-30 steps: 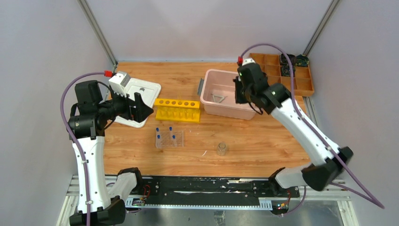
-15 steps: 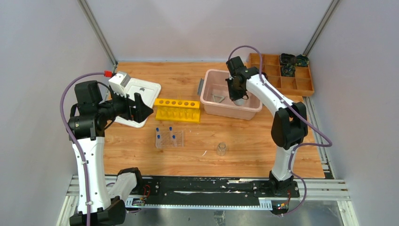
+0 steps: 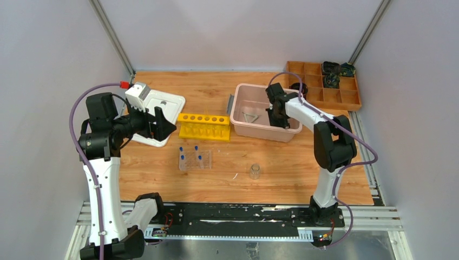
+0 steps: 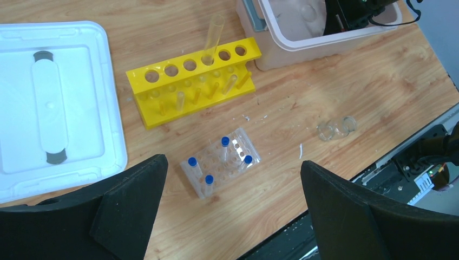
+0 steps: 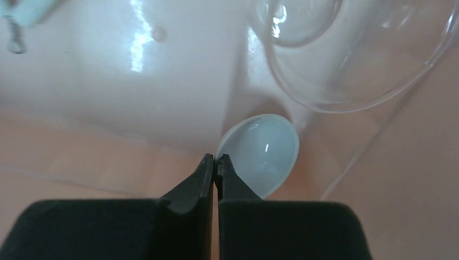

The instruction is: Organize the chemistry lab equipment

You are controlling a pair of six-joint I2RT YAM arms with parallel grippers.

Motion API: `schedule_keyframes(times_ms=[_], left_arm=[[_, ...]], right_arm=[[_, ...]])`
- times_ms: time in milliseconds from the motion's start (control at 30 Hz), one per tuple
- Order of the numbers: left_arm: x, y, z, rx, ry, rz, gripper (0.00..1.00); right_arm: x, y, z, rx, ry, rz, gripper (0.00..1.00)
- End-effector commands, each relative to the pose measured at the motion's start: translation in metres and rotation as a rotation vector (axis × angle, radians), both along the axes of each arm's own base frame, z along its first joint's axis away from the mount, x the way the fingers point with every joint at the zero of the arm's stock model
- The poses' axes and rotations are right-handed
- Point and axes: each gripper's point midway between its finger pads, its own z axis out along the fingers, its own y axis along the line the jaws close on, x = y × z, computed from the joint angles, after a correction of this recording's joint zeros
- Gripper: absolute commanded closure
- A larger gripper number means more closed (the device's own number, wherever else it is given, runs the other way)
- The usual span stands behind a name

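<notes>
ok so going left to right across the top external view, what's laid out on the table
white lid → yellow tube rack → pink tub → brown wooden tray. Left out: the clear tube rack overlaps the yellow one's span, and the glass cup overlaps the tub's.

We are in a robotics lab's test cell. A wooden tabletop (image 3: 303, 162) carries a yellow test-tube rack (image 3: 204, 125), and beyond and beside that rack plain pale walls (image 3: 243, 32) rise between bare aluminium posts (image 3: 111, 35). Nearer than the rack, a black mounting rail (image 3: 238, 219) holds two white robot arms (image 3: 105, 179) trailing purple cables (image 3: 76, 114). Just in front of the rack stands a clear plastic tube rack (image 3: 195, 160) holding small clear blue-capped tubes (image 4: 224, 142).
</notes>
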Motion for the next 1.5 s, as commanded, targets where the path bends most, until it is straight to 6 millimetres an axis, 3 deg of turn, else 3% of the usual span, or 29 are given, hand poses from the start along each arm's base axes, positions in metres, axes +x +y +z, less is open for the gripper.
schedule_keyframes(times_ms=[0, 200, 333, 400, 467, 633, 733, 800, 933, 1000, 1100, 1300, 1467], left_arm=[[-0.001, 0.0, 0.004, 0.008, -0.018, -0.006, 0.0], [-0.001, -0.001, 0.009, 0.008, -0.032, -0.008, 0.0], [-0.002, -0.001, 0.009, 0.006, -0.032, -0.008, 0.0], [-0.002, -0.001, 0.008, 0.006, -0.029, -0.007, 0.0], [-0.002, -0.001, 0.007, 0.008, -0.029, -0.005, 0.0], [-0.003, 0.0, 0.009, 0.014, -0.036, 0.003, 0.0], [-0.003, 0.001, 0.008, 0.016, -0.033, 0.008, 0.0], [-0.002, 0.002, 0.006, 0.016, -0.028, 0.012, 0.0], [-0.002, 0.002, 0.003, 0.015, -0.019, 0.008, 0.0], [-0.001, 0.002, 0.003, 0.014, -0.017, 0.008, 0.0], [0.0, 0.001, 0.005, 0.011, -0.019, 0.008, 0.0], [-0.002, 0.001, 0.007, 0.009, -0.025, 0.011, 0.0], [-0.004, 0.002, 0.007, 0.015, -0.031, 0.019, 0.0]], right_arm=[[0.004, -0.016, 0.009, 0.001, -0.055, -0.016, 0.97], [0.005, -0.028, 0.023, -0.026, -0.09, -0.023, 0.92], [-0.001, -0.035, 0.025, -0.028, -0.102, -0.052, 0.72], [0.0, -0.035, 0.036, -0.016, -0.134, -0.069, 0.63], [0.005, -0.032, 0.054, 0.006, -0.18, -0.079, 0.56], [0.007, -0.021, 0.124, 0.08, -0.323, -0.072, 0.51], [-0.016, 0.005, 0.156, 0.11, -0.399, 0.007, 0.5], [-0.046, 0.028, 0.166, 0.116, -0.425, 0.09, 0.5], [-0.117, 0.072, 0.145, 0.168, -0.378, 0.25, 0.47], [-0.151, 0.087, 0.125, 0.178, -0.333, 0.329, 0.36], [-0.179, 0.095, 0.105, 0.177, -0.283, 0.377, 0.22], [-0.195, 0.098, 0.073, 0.169, -0.211, 0.392, 0.17], [-0.196, 0.103, 0.054, 0.154, -0.177, 0.404, 0.26]])
